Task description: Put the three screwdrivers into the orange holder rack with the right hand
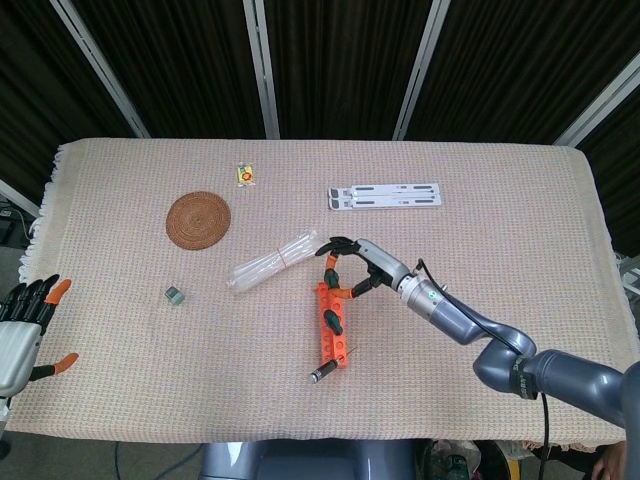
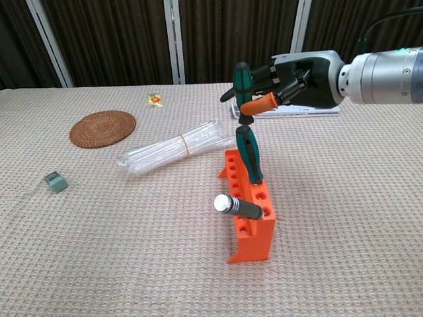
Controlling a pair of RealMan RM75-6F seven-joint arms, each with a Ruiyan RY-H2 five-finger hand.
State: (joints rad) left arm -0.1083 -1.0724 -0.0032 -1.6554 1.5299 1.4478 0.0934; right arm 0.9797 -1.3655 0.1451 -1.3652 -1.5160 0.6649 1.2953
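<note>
My right hand [image 2: 281,82] hangs over the far end of the orange plastic holder rack [image 2: 250,218], and between its orange-tipped thumb and fingers I pinch the green-and-black handle of a screwdriver [image 2: 241,80]. I hold it upright, handle topmost, directly above the rack's rear holes; its thin shaft is hidden behind what stands in front, so I cannot tell whether the tip has entered a hole. In the head view my right hand [image 1: 352,268] sits at the top end of the rack [image 1: 332,330], fingers curled round the handle.

A second green-handled screwdriver [image 2: 249,154] already stands in the rack, leaning slightly back, its handle just under the one I carry. A third tool, a black-handled screwdriver with a silver end cap [image 2: 236,206], lies slanted in the rack's front part, cap pointing toward the chest camera.

My left hand [image 1: 22,322] hovers over the near-left part of the beige woven tablecloth [image 1: 500,250], fingers spread and holding nothing.

Beside the rack, to its left, lies a bundle of clear plastic tubes bound with a band [image 2: 177,153]. Farther left are a round woven rattan coaster [image 2: 103,127] and a small grey-green block [image 2: 56,181]. A small yellow packet [image 2: 155,99] and a flat white slotted bracket [image 1: 384,196] lie toward the far side.
</note>
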